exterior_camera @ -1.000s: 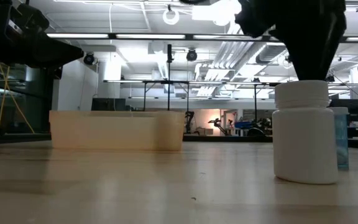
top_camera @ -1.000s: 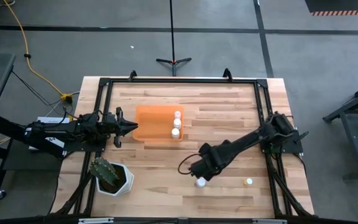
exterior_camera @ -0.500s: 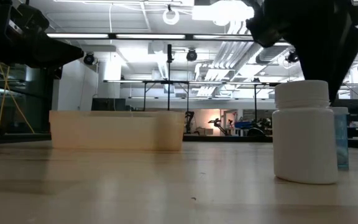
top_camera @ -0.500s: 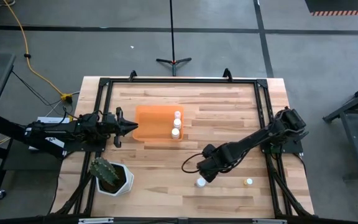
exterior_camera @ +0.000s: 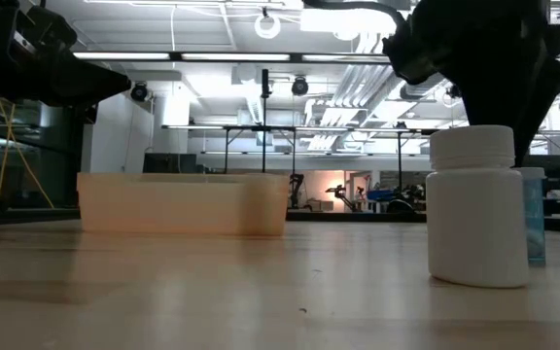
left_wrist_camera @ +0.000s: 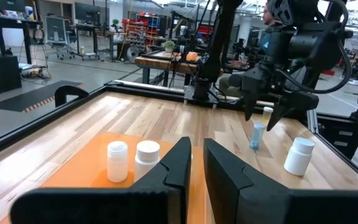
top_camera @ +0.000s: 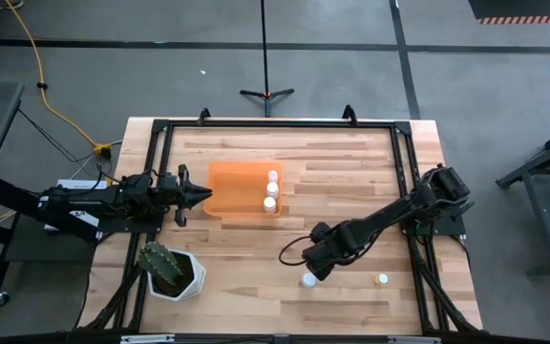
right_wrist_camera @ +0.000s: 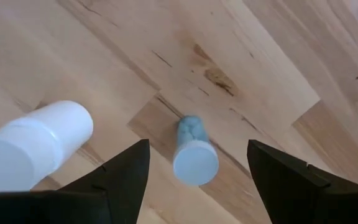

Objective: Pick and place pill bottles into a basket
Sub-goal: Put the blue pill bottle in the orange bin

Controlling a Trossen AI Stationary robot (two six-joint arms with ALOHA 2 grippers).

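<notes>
The orange basket [top_camera: 237,189] lies on the table at centre left, with three white pill bottles [top_camera: 270,203] [left_wrist_camera: 117,161] standing in it at its right end. My right gripper [top_camera: 316,264] [right_wrist_camera: 194,180] is open and hovers over a small bluish bottle with a white cap [right_wrist_camera: 194,155] [left_wrist_camera: 257,134], one finger on either side, touching nothing. A white bottle [top_camera: 307,280] [exterior_camera: 476,206] [right_wrist_camera: 33,146] stands upright just beside it, toward the near edge. A yellow-capped bottle [top_camera: 381,280] stands farther right. My left gripper [top_camera: 201,196] [left_wrist_camera: 197,163] is nearly shut at the basket's left end.
A white pot with a green cactus [top_camera: 168,269] stands at the near left corner. A black frame [top_camera: 404,162] runs around the table's edges. Bare wood lies between the basket and the right-hand bottles.
My right gripper has shifted a little toward the table's right edge, off the white bottle near the front edge. The bottles and the basket have stayed where they were.
</notes>
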